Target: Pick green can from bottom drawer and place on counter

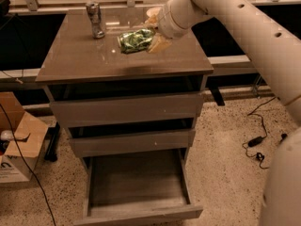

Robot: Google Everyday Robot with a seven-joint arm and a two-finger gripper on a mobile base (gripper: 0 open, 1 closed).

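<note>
The green can (135, 40) lies on its side in my gripper (151, 40), held just above the middle of the counter (84, 58). The gripper is shut on the can, its cream fingers (159, 43) clasping the can's right end. My white arm reaches in from the upper right. The bottom drawer (136, 187) is pulled out at the cabinet's foot and shows a bare wooden floor. The silver can (95, 18) stands at the counter's back left. The cream bowl is mostly hidden behind my wrist.
Two narrower drawers (127, 109) above the bottom one stand slightly open. A cardboard box (16, 145) sits on the floor at the left. Black cables (256, 140) lie on the speckled floor at the right. A dark ledge runs behind the cabinet.
</note>
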